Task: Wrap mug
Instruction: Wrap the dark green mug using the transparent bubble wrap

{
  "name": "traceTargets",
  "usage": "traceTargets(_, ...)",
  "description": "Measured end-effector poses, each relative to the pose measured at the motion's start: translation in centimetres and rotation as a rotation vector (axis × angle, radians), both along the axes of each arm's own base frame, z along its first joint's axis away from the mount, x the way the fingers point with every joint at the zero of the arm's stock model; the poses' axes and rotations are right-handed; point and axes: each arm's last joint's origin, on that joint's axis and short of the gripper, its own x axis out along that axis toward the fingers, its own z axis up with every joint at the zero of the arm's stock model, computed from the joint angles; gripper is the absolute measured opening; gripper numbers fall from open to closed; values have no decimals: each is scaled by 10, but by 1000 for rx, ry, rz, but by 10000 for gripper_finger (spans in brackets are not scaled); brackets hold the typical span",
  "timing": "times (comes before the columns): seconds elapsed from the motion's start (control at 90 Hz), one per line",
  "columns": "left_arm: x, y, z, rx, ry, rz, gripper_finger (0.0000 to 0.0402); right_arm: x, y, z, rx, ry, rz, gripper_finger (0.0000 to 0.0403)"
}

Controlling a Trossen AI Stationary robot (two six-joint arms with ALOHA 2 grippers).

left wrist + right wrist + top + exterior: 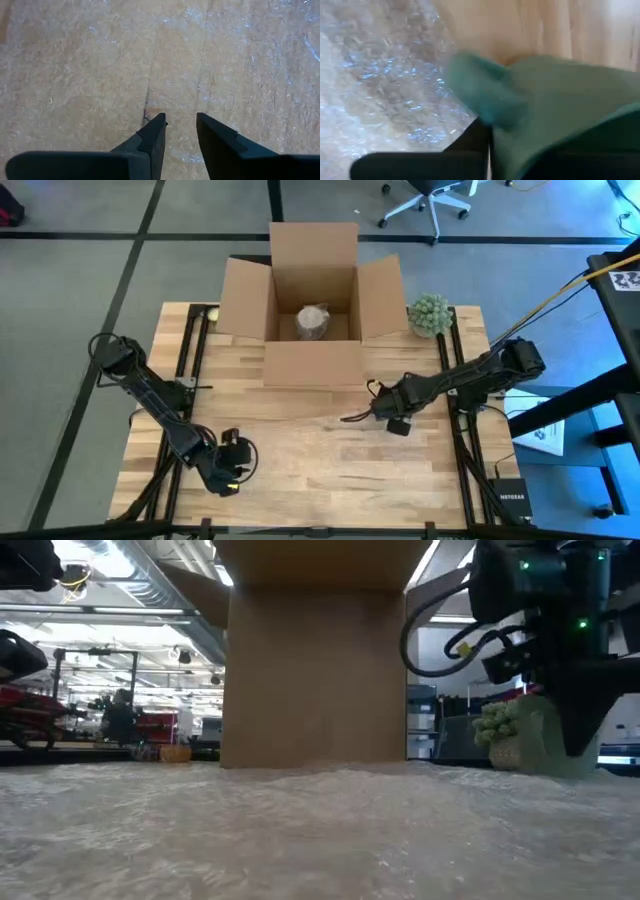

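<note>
The right arm's jaws (492,135) pinched the green mug (560,110) just above the bubble wrap (385,75) spread on the worktop (300,470), while the left jaws (180,130), spread, hovered well apart.

The tabletop (330,460) is pale planked wood under a clear, glinting, dimpled bubble wrap sheet (100,60). The box (312,365) is matt brown cardboard. The mug (560,105) looks smooth, matt green.
</note>
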Motion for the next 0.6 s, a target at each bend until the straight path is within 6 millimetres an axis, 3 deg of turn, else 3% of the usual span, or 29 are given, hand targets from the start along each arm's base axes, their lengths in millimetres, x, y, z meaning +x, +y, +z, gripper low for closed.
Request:
traceTargets(0.089, 0, 0, 0, 2, -2, 1, 94, 4, 5, 10, -9, -7, 4, 8)
traceTargets(0.233, 0, 0, 0, -9, 0, 17, 94, 23, 27, 42, 22, -135, 62, 6)
traceTargets(0.433, 1, -2, 2, -34, 7, 24, 94, 58, 82, 94, 181, -508, 173, 3)
traceTargets(0.6, 5, -7, 11, -45, -7, 4, 94, 95, 131, 106, 227, -618, 313, 2)
